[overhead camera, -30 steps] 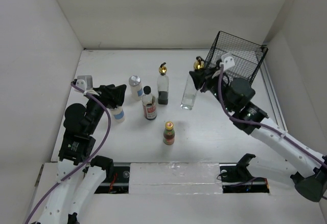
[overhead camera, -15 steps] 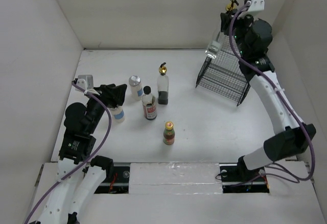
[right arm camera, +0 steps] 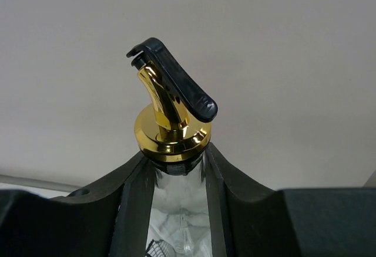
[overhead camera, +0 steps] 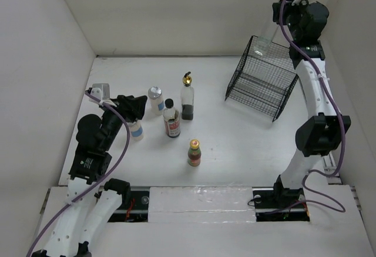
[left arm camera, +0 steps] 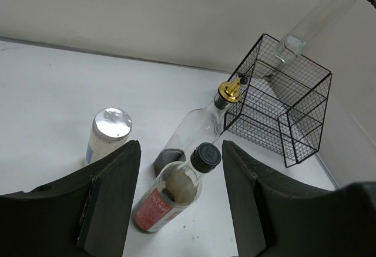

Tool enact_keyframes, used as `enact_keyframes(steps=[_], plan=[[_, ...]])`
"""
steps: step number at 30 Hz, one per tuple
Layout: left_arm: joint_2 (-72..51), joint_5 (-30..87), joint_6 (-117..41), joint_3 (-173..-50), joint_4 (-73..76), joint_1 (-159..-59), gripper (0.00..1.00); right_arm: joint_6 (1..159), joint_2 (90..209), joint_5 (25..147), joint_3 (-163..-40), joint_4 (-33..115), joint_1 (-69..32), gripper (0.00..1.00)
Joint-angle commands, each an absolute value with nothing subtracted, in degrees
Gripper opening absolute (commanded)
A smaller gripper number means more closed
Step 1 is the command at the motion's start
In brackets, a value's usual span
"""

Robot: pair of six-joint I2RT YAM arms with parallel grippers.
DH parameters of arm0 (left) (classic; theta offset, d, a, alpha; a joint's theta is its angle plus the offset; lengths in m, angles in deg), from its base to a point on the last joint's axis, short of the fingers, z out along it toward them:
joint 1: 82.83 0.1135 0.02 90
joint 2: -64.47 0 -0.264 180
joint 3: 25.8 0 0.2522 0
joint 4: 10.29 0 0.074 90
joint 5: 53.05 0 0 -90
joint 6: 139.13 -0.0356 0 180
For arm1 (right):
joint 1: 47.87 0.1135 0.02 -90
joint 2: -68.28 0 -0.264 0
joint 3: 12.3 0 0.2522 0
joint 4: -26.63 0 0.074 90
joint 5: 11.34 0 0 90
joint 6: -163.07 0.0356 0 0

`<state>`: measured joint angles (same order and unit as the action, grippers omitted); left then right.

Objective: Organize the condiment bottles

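So the right arm is stretched way up and out toward the far right corner, almost fully extended. Its right gripper (right arm camera: 176,178) is clamped on the neck of one tall clear bottle (left arm camera: 320,16), just under the gold pourer (right arm camera: 170,131). That bottle hangs tilted in the air, base down, right over the top of the black wire basket (overhead camera: 261,87) at the far right of the table (overhead camera: 235,145). Whether the base touches the wire is hard to tell from these views.

The left arm is folded up on the left side with its left gripper (overhead camera: 138,104) pointing across at the cluster of bottles. Its jaws are spread apart with nothing between them.

Bottle count is six total:
- Two tall clear glass ones with gold pourers: the one in the air, and a second tall clear bottle (overhead camera: 187,97) standing mid-table with a bit of dark liquid at the bottom.
- One dark bottle (overhead camera: 171,119) with a black cap and a red label, just near-left of that one.
- One small yellow-capped bottle (overhead camera: 194,152), standing alone nearer the arms.
- Two white ones with blue labels: a silver-lidded white bottle (overhead camera: 155,99) left of the dark bottle, and another white bottle (overhead camera: 136,131) right beside the left gripper, partly hidden by it.

One basket.
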<state>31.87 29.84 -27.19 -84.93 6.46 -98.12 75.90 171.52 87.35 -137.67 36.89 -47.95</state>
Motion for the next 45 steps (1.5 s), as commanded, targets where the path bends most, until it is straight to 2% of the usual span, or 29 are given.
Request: enact_keyframes(steps=[1, 15, 19, 26, 33, 45], plan=[[31.6, 29.0, -27.7, -84.6, 4.0, -97.8, 0.54, 77.6, 170.3, 91.3, -142.9, 29.4, -48.1, 0.17], [30.5, 29.0, -27.7, -84.6, 4.0, -97.2, 0.54, 77.6, 174.1, 95.0, -140.9, 27.3, -50.5, 0.18], [30.5, 29.0, -27.7, -84.6, 4.0, -97.2, 0.54, 77.6, 175.5, 100.9, -140.9, 26.5, -52.2, 0.19], [30.0, 28.4, -27.7, -84.6, 4.0, -96.7, 0.53, 78.2, 176.2, 99.1, -140.9, 22.8, -52.7, 0.19], [30.0, 27.8, -27.7, -84.6, 4.0, -96.1, 0.53, 79.3, 174.4, 95.5, -136.6, 17.7, -51.7, 0.21], [30.5, 27.3, -27.7, -84.6, 4.0, -96.1, 0.53, 82.2, 175.0, 94.9, -121.3, 10.4, -50.0, 0.21]])
